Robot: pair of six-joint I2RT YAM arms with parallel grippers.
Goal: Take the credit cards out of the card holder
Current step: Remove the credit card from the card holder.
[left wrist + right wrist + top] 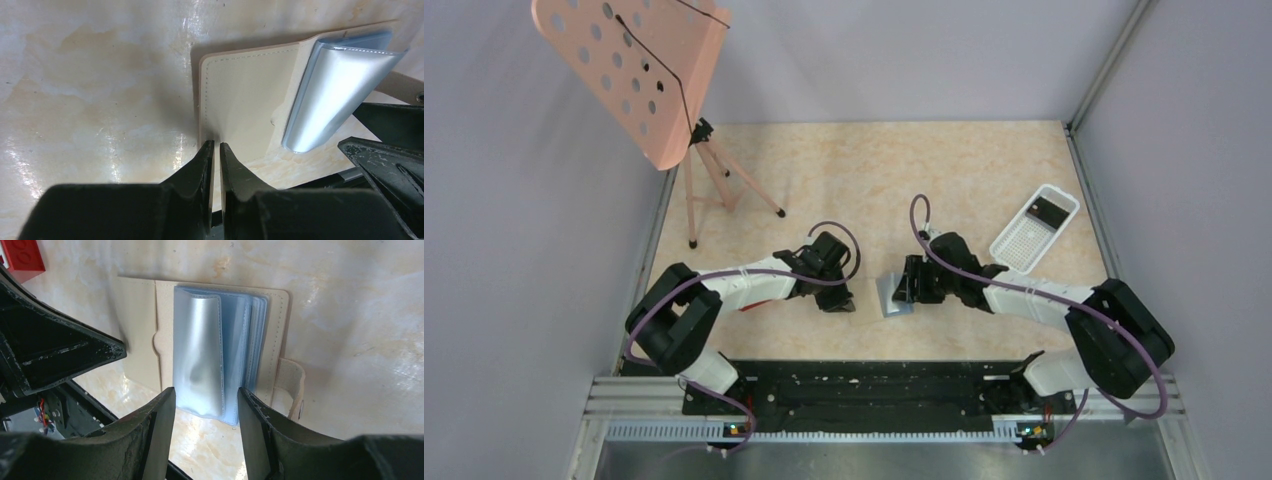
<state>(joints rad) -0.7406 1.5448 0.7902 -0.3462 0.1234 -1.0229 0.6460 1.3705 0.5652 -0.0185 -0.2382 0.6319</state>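
The card holder (891, 297) lies open on the table between my two grippers, tan cover (245, 95) down. Its light blue plastic sleeves (200, 350) face up and one of them bulges. My left gripper (216, 146) is shut on the edge of the tan cover. The right gripper (206, 395) is part shut, and its fingers straddle the near end of the blue sleeves. No card shows inside the sleeves. A dark credit card (1048, 210) lies in the white tray.
The white perforated tray (1034, 228) sits at the right, near the side wall. A pink music stand (639, 70) occupies the back left corner on thin legs. A red block (22, 260) lies just beyond the left gripper.
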